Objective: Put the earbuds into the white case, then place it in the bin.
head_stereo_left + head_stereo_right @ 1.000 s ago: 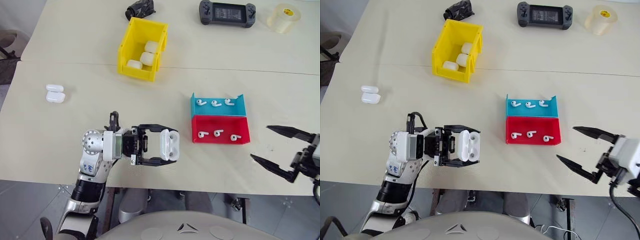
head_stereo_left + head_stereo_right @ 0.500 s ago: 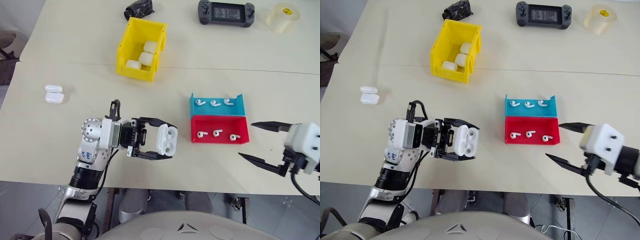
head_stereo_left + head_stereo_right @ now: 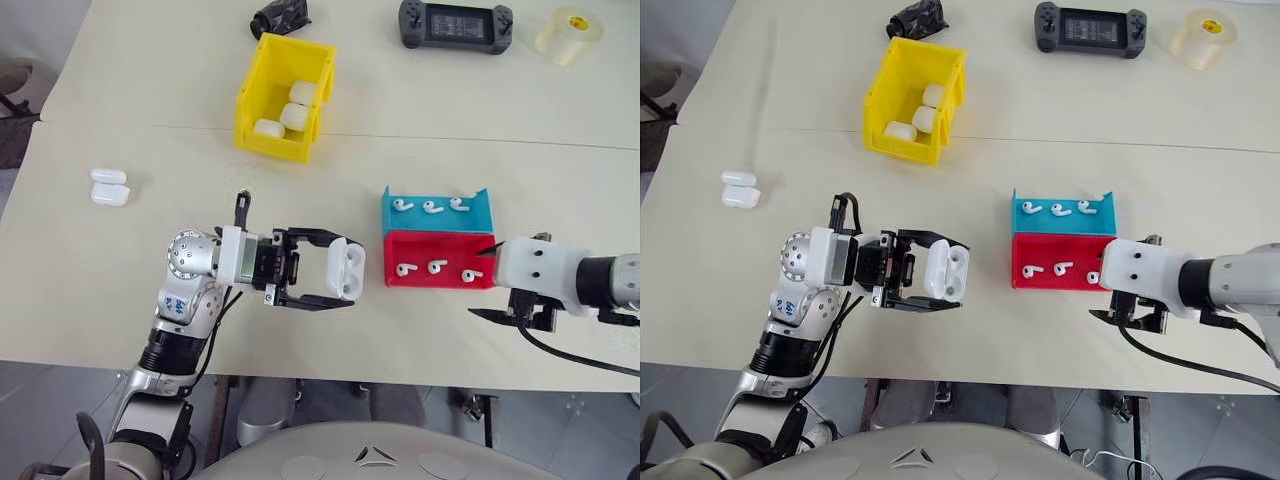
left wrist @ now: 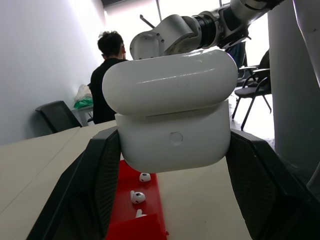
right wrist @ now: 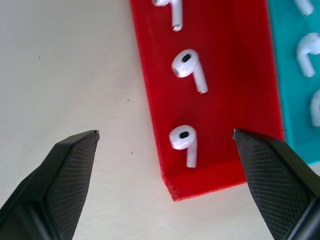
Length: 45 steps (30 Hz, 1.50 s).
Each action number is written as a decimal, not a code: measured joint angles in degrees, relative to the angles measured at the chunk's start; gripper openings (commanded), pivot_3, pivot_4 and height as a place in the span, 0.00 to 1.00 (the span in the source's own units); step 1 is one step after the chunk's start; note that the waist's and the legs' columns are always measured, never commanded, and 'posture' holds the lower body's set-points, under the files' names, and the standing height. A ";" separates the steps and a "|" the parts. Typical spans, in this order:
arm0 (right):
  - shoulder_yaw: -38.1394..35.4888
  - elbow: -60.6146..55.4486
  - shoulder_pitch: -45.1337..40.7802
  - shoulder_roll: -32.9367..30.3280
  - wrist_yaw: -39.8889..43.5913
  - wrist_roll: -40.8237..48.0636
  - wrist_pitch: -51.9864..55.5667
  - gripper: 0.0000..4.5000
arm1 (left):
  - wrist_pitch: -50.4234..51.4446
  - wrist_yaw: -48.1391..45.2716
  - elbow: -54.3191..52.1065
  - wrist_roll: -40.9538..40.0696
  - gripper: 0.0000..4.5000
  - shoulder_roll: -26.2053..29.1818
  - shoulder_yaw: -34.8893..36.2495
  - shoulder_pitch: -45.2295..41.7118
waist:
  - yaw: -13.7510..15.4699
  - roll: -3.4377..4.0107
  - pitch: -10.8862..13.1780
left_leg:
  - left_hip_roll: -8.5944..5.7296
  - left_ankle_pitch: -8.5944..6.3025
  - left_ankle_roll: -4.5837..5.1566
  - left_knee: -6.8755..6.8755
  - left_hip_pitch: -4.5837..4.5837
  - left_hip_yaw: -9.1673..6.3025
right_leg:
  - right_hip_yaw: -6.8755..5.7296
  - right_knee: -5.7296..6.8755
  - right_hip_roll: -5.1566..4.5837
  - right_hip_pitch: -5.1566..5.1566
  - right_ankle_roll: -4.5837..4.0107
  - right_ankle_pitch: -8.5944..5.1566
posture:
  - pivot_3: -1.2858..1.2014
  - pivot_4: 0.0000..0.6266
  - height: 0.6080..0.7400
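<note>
- Left gripper (image 3: pixel 340 283) sits lower centre of the head view, pointing toward frame right, jaws clamped on the white case (image 3: pixel 345 268).
- I see the case lid hinged partly up in the left wrist view (image 4: pixel 172 120); it's held off the counter (image 3: pixel 120 270), between the black fingers (image 4: pixel 95 185).
- Right gripper (image 5: pixel 165 145) is at the right side of the head view, at the right end of the red tray (image 3: pixel 440 260), pointing down toward it.
- Its jaws are spread wide. In the right wrist view one tip is over the bare counter beside the tray, the other over the tray's far side by the blue tray (image 5: pixel 295 65).
- Nothing is pinched between those jaws; I can't tell whether the tips touch the tray.
- Earbuds (image 3: pixel 437 266): three lie in the red tray, three more in the blue tray (image 3: pixel 435 212) just above it in frame. Trays touch along one edge.
- The nearest earbud (image 5: pixel 184 142) lies between the spread tips, at the tray's end.
- The bin (image 3: pixel 283 95) is upper centre-left, well apart from both grippers, with three white cases (image 3: pixel 290 112) inside.
- One more white case lies open at the left of the frame on the counter.
- Top edge: black bundle (image 3: pixel 279 17), game controller (image 3: pixel 455 24), tape roll (image 3: pixel 568 34).
</note>
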 measured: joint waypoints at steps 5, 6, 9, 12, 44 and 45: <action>5.25 0.65 -5.21 -0.26 0.30 -3.48 -0.18 1.00 | 0.60 0.97 -1.59 0.48 0.62 -0.39 -1.18 0.30 | 0.04 0.00 0.00 | 0.03 0.00 -0.02 -0.01 0.00 -0.02 | 0.00 -0.01 0.00 -0.02 0.00 0.00 | 0.52 0.24 1.00; 6.41 0.92 -5.83 -0.26 0.48 -4.35 -0.32 1.00 | 0.70 1.23 -1.60 0.53 0.62 -0.38 -1.28 0.31 | 0.03 0.00 0.00 | 0.02 0.00 -0.02 0.00 -0.01 -0.01 | 0.00 -0.02 0.00 -0.01 0.00 0.00 | 0.52 0.24 1.00; 8.71 2.16 -6.42 -0.26 1.53 -6.20 -1.41 0.91 | 1.06 1.89 -1.74 0.66 0.62 -0.48 -1.58 0.40 | 0.06 0.00 0.00 | 0.00 0.00 -0.01 -0.01 -0.02 -0.01 | -0.01 -0.01 0.00 -0.02 0.00 0.00 | 0.52 0.24 1.00; 10.11 3.75 -7.68 -0.26 2.33 -7.70 -2.61 0.72 | 1.15 2.27 -1.87 0.72 0.62 -0.54 -1.80 0.40 | -0.04 0.00 0.00 | 0.02 0.00 -0.02 0.00 -0.01 0.00 | -0.01 -0.01 0.01 -0.01 0.00 0.00 | 0.52 0.24 1.00; 17.05 8.34 -15.11 3.86 8.33 -14.83 -4.89 0.26 | 3.21 4.80 -4.23 0.75 0.62 -0.07 -2.12 0.56 | -0.03 0.00 0.00 | 0.02 0.00 -0.04 0.00 -0.01 0.00 | -0.01 -0.01 0.02 -0.03 0.00 0.00 | 0.52 0.24 1.00; 17.05 8.32 -15.14 3.86 8.40 -14.94 -4.65 0.26 | 3.21 4.89 -4.24 0.75 0.62 -0.07 -2.12 0.56 | -0.03 0.00 0.00 | 0.02 0.00 -0.04 0.00 -0.01 0.00 | -0.01 -0.01 0.02 -0.03 0.00 0.00 | 0.52 0.24 1.00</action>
